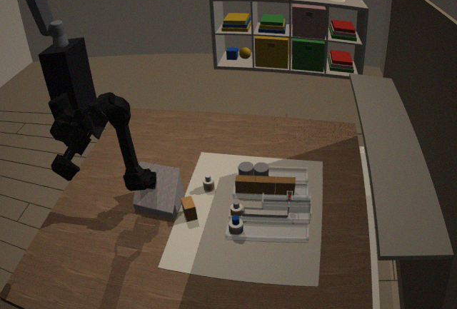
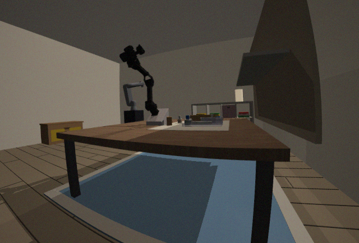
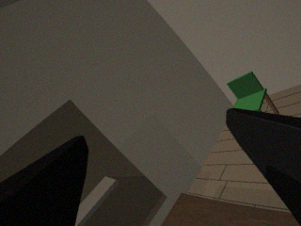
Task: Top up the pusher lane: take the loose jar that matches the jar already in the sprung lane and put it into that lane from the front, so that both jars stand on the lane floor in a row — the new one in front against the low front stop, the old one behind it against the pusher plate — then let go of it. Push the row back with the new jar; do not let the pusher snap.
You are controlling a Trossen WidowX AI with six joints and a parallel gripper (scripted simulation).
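Note:
My gripper (image 3: 158, 130) is open with nothing between its fingers. The arm is raised high, far from the jars. A loose jar (image 1: 208, 183) (image 2: 179, 119) with a pale grey cap stands upright on the white mat, left of the lane rack. A similar grey-capped jar (image 1: 236, 208) stands at the left, front end of a middle lane. A long grey strip (image 1: 265, 213) lies to its right; the pusher plate and front stop are too small to tell apart. A blue-capped jar (image 1: 235, 225) (image 2: 187, 120) stands at the front end of the nearest lane.
An orange-brown box (image 1: 189, 208) (image 2: 169, 120) stands loose left of the rack. Brown boxes (image 1: 265, 185) and two grey cylinders (image 1: 245, 168) (image 1: 260, 169) fill the far lanes. A grey sloped block (image 1: 158, 191) is by the arm's base. A shelf (image 1: 398, 173) runs along the right.

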